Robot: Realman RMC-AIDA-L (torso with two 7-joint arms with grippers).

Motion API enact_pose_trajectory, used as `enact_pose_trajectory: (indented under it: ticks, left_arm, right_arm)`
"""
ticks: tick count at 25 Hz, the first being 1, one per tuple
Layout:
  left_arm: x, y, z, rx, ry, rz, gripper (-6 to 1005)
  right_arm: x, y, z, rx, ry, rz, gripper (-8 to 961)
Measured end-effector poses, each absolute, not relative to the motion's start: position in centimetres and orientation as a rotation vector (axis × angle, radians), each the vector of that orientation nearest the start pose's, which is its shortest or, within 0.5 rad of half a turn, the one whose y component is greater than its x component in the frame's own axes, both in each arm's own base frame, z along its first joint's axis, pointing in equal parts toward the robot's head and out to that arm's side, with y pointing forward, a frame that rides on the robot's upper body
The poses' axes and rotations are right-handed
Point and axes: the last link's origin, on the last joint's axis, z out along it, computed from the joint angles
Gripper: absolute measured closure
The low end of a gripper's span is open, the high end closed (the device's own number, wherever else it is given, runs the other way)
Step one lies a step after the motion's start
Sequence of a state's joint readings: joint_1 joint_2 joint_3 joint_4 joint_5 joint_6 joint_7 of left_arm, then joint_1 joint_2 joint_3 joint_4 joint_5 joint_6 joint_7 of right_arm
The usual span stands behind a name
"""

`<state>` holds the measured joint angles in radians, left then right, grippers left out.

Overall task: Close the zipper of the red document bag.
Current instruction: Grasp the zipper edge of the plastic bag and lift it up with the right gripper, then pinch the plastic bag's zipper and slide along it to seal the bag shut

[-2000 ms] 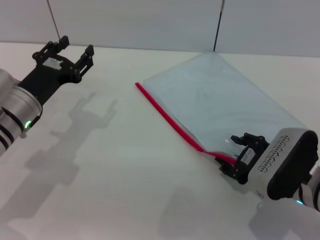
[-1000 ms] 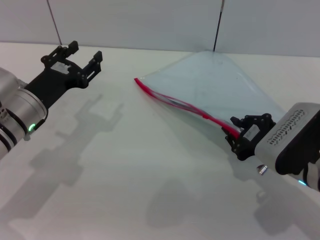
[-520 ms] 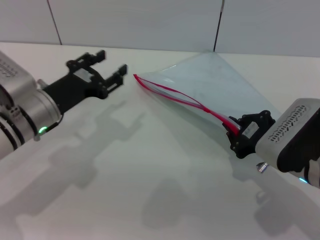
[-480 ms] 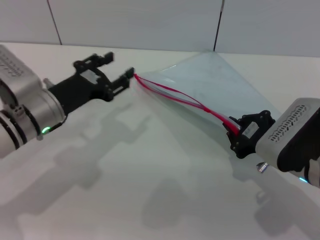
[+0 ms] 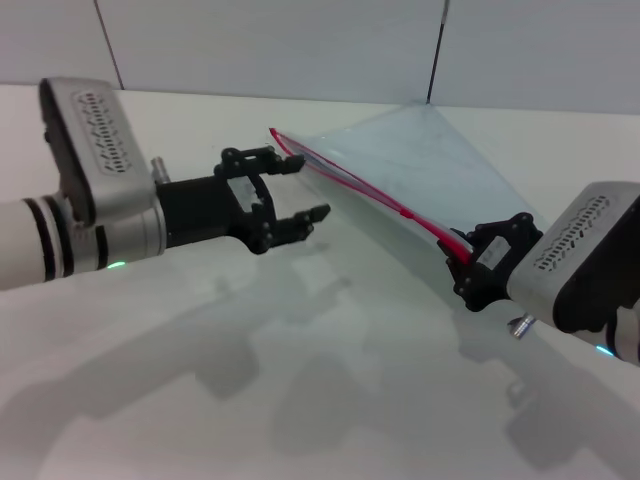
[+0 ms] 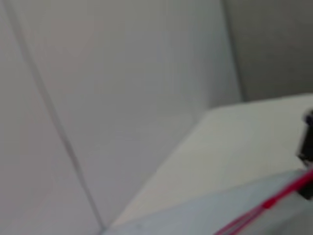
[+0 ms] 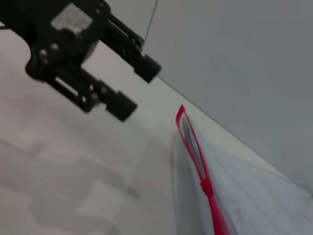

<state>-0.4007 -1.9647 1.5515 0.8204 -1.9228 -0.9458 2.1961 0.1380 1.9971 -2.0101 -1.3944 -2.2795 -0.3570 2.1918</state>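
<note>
Two pincers were at work on the bag (image 5: 440, 175), which lay on the white desk (image 5: 250, 380) with its far corner near the back wall and its red zipper (image 5: 370, 190) edge lifted off the surface. The right pincer (image 5: 470, 262) was clamped on the near end of the zipper, holding that corner up so the red strip ran taut and slanting toward the far end. The left pincer (image 5: 285, 195) hung with its fingers spread wide, just beside the far stretch of the zipper, both fingers on the near side of the strip, not touching it as far as could be seen. In the right wrist view the left pincer (image 7: 98, 58) showed open, near the zipper's far tip (image 7: 182, 113), where the two red lips stood a little apart, and a small red lump (image 7: 207, 187) sat farther down the strip, perhaps the slider.

The step in hand looked like the approach to the slider. The next move called for the left pincer to settle around the strip, pinch the slider and draw it along the zipper while the right one kept the bag anchored.
</note>
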Motion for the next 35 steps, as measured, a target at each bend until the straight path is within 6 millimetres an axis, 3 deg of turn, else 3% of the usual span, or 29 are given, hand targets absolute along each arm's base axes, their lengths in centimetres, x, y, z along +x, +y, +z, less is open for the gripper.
enact_pose_trajectory:
  ticks: [7,15,23,35]
  left_arm:
    - [-20.7,36.2,-2.0,-2.574,0.241,-0.341,364]
    - [-19.2,36.2,-1.6,-2.589,0.365,-0.200,371]
    - [-17.6,35.9,-2.4,-2.570,0.512,-0.127,379]
    - [-17.7,35.7,-2.5,-2.546,0.582,-0.135,390]
  right_arm:
    - [20.1,31.6,-6.5,-2.380,0.255,0.094,896]
    - [19.8,31.9,-6.4,-2.399,0.249,0.088,897]
    - [19.6,31.9,-6.5,-2.411,0.248,0.087,900]
    - [19.0,31.8,-6.9,-2.425,0.240,0.099,901]
